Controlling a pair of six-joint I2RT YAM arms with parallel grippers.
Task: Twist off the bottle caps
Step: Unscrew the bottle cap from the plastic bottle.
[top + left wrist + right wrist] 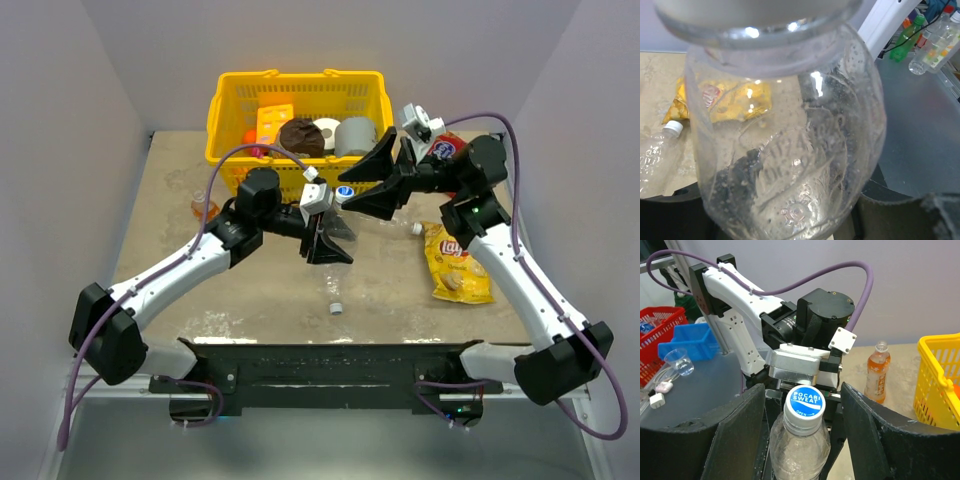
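Note:
My left gripper point(325, 238) is shut on a clear bottle point(790, 150) and holds it up over the middle of the table; the bottle fills the left wrist view. Its blue-faced cap point(805, 402) reads POCARI SWEAT and also shows in the top view point(345, 190). My right gripper point(803, 395) is open, with its jaws on either side of that cap and not touching it. An orange bottle point(877, 372) stands at the far left point(203, 207), with no cap visible on it. A second clear bottle point(657, 150) lies capped by the chips. A third clear bottle lies capped near the front.
A yellow basket point(296, 78) stands at the back with rolls and a grey can in it. A yellow chips bag point(458, 265) lies at the right under my right arm. Grey walls close in on both sides.

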